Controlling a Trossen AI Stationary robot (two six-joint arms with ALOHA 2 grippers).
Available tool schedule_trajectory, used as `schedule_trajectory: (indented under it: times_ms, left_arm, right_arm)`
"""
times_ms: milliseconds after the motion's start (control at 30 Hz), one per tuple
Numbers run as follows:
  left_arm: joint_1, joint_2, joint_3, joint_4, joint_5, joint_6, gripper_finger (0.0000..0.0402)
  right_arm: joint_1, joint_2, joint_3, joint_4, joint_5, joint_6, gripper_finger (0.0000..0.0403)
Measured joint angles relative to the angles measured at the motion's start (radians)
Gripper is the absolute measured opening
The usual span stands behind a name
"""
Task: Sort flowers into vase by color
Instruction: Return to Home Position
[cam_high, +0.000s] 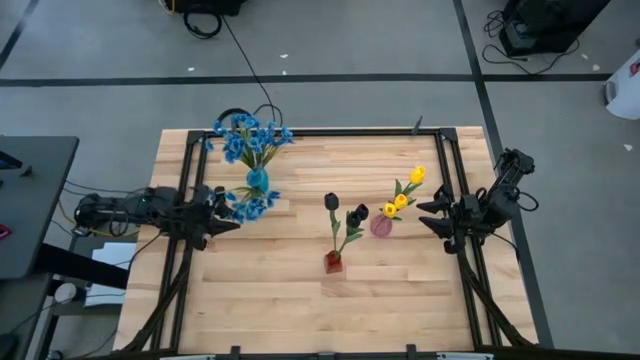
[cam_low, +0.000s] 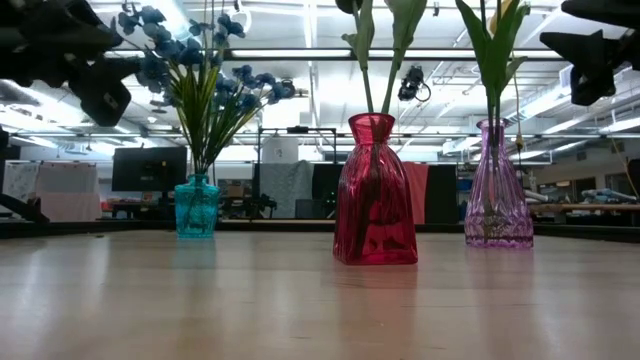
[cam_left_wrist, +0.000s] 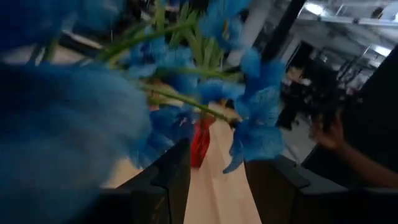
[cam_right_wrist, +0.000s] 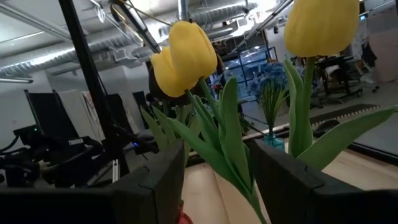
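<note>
Blue blossoms stand in a teal vase, and one blue cluster droops beside it. Dark tulips stand in a red vase. Yellow tulips stand in a purple vase. My left gripper is open, right at the drooping blue cluster. My right gripper is open, just right of the yellow tulips, with their leaves showing in the gap between its fingers.
A black metal frame runs along the table's far, left and right sides. The three vases stand in the table's middle band. Bare wood lies toward the near edge. A person's hand shows in the room beyond the table.
</note>
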Motion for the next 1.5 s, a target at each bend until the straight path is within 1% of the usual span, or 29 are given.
schedule_trajectory:
  times_ms: [100,233,433,500,1333,1400,1500]
  left_arm:
    - [0.0,-0.001,-0.017,0.009,0.0,0.009,0.0152]
    - [0.0,0.0,-0.055,0.05,0.004,0.103,0.0152]
    - [0.0,0.0,-0.109,0.172,-0.001,0.105,0.0152]
    - [0.0,0.0,-0.115,0.187,-0.003,0.105,0.0152]
    - [0.0,0.0,-0.117,0.189,-0.003,0.105,0.0152]
    - [0.0,0.0,-0.117,0.164,0.017,0.086,0.0152]
    - [0.0,0.001,-0.114,0.106,0.125,0.043,0.0152]
  right_arm:
    - [0.0,0.0,0.0,0.0,0.001,-0.001,0.0196]
    - [0.0,0.0,0.0,0.0,0.001,-0.002,0.0196]
    - [0.0,0.0,0.0,0.0,0.001,-0.002,0.0196]
    - [0.0,0.0,0.0,0.0,0.001,-0.002,0.0196]
    - [0.0,0.0,0.0,0.0,0.001,-0.001,0.0196]
    - [0.0,0.0,0.0,0.0,0.001,-0.001,0.0196]
    - [0.0,0.0,0.0,0.0,0.001,-0.001,0.0196]
